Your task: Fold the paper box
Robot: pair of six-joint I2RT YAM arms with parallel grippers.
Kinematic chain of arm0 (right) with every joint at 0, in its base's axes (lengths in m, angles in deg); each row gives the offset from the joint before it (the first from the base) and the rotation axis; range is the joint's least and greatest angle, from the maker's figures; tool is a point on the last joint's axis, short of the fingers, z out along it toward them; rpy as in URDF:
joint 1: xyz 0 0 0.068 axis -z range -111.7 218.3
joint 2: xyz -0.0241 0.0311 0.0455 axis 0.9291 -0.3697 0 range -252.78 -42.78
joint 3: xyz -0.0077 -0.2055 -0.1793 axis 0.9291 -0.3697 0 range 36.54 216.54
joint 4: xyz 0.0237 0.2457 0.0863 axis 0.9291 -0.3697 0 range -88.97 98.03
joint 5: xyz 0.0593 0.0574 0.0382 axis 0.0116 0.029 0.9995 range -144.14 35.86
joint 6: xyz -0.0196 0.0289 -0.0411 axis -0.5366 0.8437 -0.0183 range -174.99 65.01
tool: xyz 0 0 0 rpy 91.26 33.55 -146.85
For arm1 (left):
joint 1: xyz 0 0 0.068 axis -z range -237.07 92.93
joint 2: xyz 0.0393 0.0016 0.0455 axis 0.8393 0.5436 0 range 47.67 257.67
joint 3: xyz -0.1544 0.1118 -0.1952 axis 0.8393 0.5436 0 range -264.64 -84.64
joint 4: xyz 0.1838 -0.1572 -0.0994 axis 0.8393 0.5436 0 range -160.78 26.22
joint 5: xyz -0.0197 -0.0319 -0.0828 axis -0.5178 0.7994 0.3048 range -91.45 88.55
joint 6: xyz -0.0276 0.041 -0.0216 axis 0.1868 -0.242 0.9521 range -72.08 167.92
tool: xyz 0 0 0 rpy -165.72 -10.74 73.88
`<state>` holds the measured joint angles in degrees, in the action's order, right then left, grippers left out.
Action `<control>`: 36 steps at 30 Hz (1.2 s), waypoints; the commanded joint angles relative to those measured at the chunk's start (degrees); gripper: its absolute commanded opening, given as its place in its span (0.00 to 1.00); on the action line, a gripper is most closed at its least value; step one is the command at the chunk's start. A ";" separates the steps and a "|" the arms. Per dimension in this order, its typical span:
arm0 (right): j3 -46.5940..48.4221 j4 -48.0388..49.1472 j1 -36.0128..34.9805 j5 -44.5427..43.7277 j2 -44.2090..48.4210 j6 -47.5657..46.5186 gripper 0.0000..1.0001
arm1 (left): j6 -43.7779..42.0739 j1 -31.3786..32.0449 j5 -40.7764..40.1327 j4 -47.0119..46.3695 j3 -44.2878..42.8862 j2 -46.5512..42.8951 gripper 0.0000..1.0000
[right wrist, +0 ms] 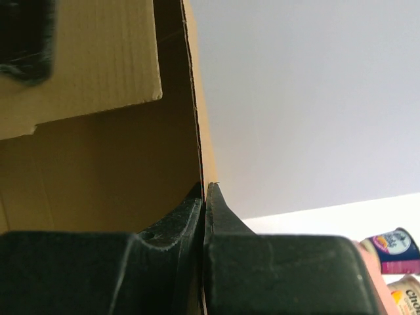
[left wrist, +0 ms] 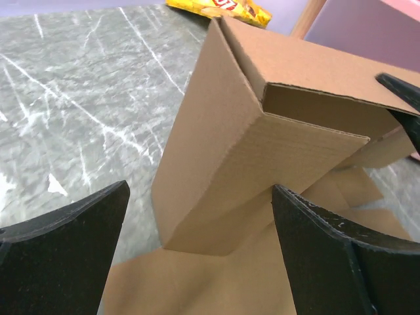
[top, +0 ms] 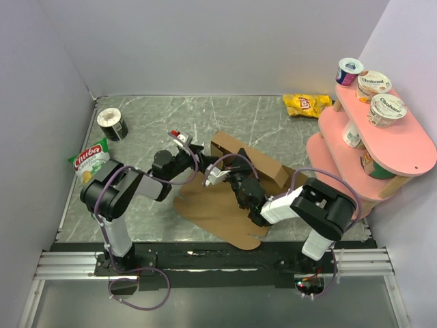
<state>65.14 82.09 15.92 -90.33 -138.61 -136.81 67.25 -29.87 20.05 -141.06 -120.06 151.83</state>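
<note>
The paper box (top: 232, 179) is plain brown cardboard, partly folded, with a raised wall at the back and flat flaps spread toward the front. In the left wrist view the box (left wrist: 262, 131) shows a folded corner with a flap tucked across it. My left gripper (left wrist: 200, 230) is open, its fingers (left wrist: 72, 243) standing either side of that corner and just above a flat flap. My right gripper (right wrist: 205, 197) is shut on a thin upright panel of the box (right wrist: 98, 144), pinching its edge. In the top view the left (top: 198, 160) gripper is at the box's left end, the right one nearer its middle.
A pink tiered stand (top: 382, 147) with yogurt cups stands at the right. A yellow chip bag (top: 307, 104) lies at the back, also seen in the left wrist view (left wrist: 216, 8). A dark can (top: 111, 124) and a green Chuba snack bag (top: 91, 161) lie at the left.
</note>
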 commanded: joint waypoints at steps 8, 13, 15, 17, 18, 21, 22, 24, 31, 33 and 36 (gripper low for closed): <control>-0.91 -9.73 -1.85 2.00 2.49 8.87 0.04 | 5.01 1.28 -2.60 -13.82 -6.33 7.45 0.97; -1.09 -7.44 -1.94 1.47 -0.40 8.87 0.04 | 6.68 2.24 -1.46 -17.52 -8.00 9.92 0.83; -1.18 -7.35 -2.02 1.56 -0.85 9.84 0.04 | 6.95 2.59 -1.89 -17.96 -8.79 10.80 0.76; -1.27 -8.05 -2.11 1.56 -0.93 10.97 0.04 | 6.77 3.03 -3.12 -17.26 -9.75 11.50 0.73; -1.35 -8.06 -2.11 1.56 -0.94 11.24 0.04 | 6.86 3.21 -3.65 -17.00 -10.02 11.59 0.68; -1.44 -8.76 -2.29 1.55 -0.67 12.39 0.04 | 7.21 3.56 -4.97 -16.03 -11.16 12.12 0.57; -1.35 -8.85 -2.20 1.56 -0.67 12.56 0.04 | 7.38 3.73 -5.49 -15.85 -11.34 12.21 0.53; -1.18 -9.20 -2.20 1.56 -0.50 13.27 0.04 | 7.47 4.26 -7.78 -15.85 -11.34 12.38 0.48; -0.74 -10.78 -2.20 1.56 0.03 15.81 0.04 | 8.35 5.14 -9.46 -14.89 -12.30 13.09 0.41; -0.74 -11.39 -2.38 0.77 1.17 16.43 0.05 | 8.61 5.32 -9.80 -15.06 -11.87 12.82 0.41; -0.48 -15.86 -2.46 0.85 4.59 20.11 0.06 | 9.67 5.32 -11.64 -12.96 -11.78 12.21 0.41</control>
<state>65.54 78.55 16.12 -96.36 -136.45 -127.80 75.49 -25.10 15.13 -148.93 -129.30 163.43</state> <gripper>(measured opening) 0.059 0.417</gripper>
